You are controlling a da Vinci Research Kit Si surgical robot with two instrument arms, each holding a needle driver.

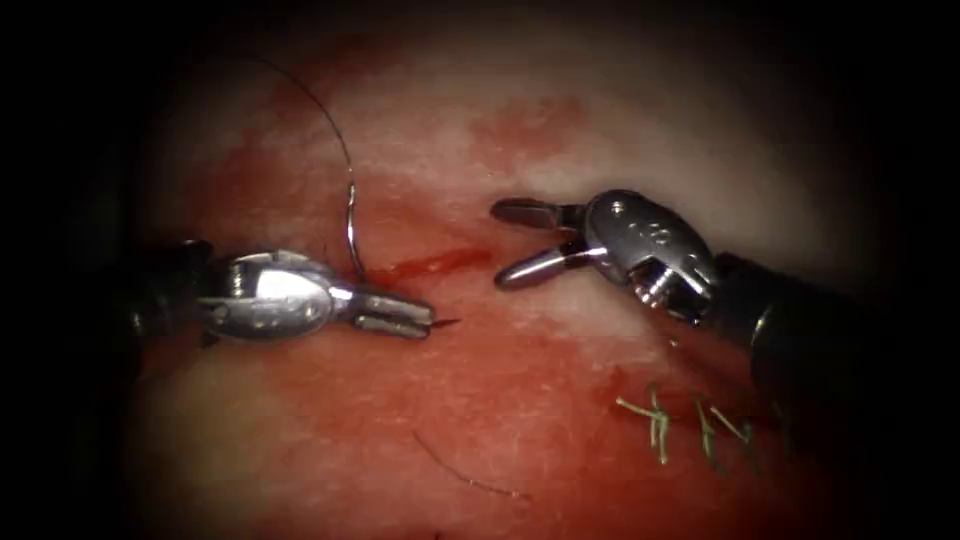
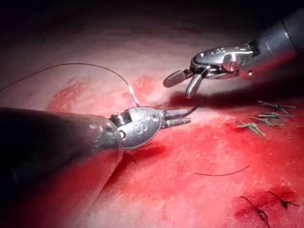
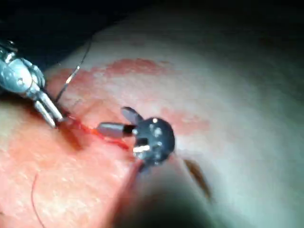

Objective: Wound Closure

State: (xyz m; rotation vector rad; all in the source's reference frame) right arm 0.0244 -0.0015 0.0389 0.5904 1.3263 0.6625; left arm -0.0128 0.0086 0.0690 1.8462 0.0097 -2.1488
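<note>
Left tool [image 1: 400, 314] has its jaws clamped on the needle [image 1: 352, 225] close to the point; the tip protrudes just beyond the jaw ends, and the curved body rises behind the jaws to meet the thread [image 1: 310, 100], which arcs away over the tissue [image 1: 560, 440]. Whether the needle enters the tissue cannot be told. Right tool [image 1: 525, 243] holds nothing, jaws apart, facing the left jaws across the cut [image 1: 440, 263]. Tied stitches [image 1: 680, 420] lie behind the right jaws; a loose cut end of thread [image 1: 465, 475] lies apart from both.
</note>
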